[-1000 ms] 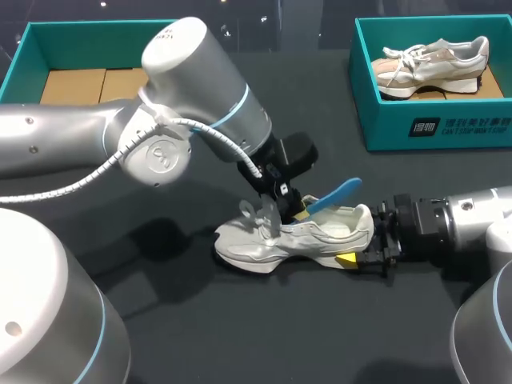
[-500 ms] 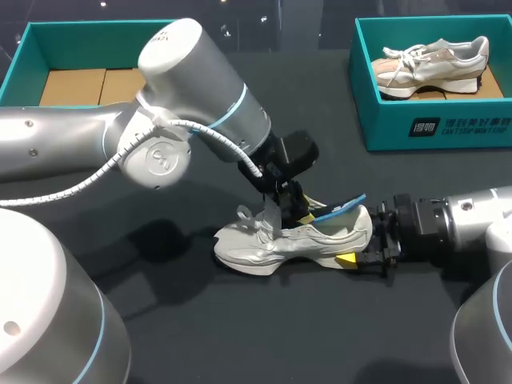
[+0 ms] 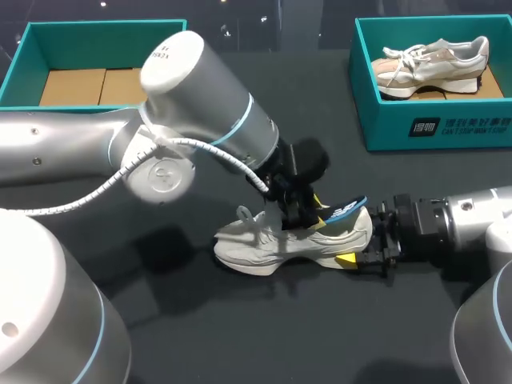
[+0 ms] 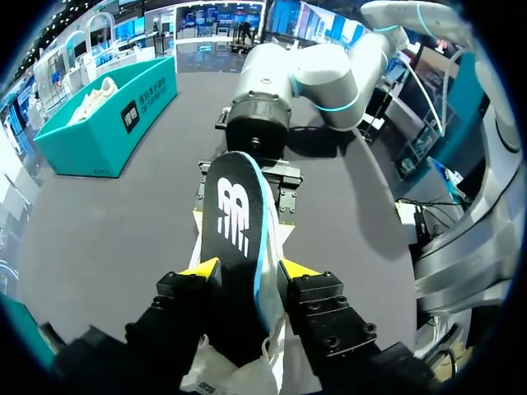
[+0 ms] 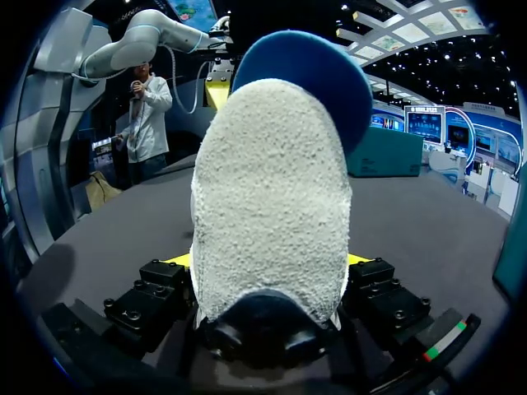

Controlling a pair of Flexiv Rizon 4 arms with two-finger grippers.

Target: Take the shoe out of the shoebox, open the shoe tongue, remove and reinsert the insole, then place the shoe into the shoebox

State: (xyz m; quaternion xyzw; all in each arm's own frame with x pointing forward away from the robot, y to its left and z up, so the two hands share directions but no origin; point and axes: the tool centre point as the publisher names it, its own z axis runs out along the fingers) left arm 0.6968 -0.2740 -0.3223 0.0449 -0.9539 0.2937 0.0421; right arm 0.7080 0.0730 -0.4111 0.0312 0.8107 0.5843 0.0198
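Head view: pale shoe (image 3: 268,244) sits on its sole mid-table (image 3: 240,336), between both arms. Right gripper (image 5: 268,259) clamps the heel from two sides. Left gripper (image 4: 249,269) pinches the insole (image 4: 235,214) across its width. Its heel end angles up over the shoe's collar; its front end is hidden. The insole looks thin, light and floppy, likely to buckle, so it is best held near mid-length. The shoe is soft-sided; the heel seems its firmest hold.
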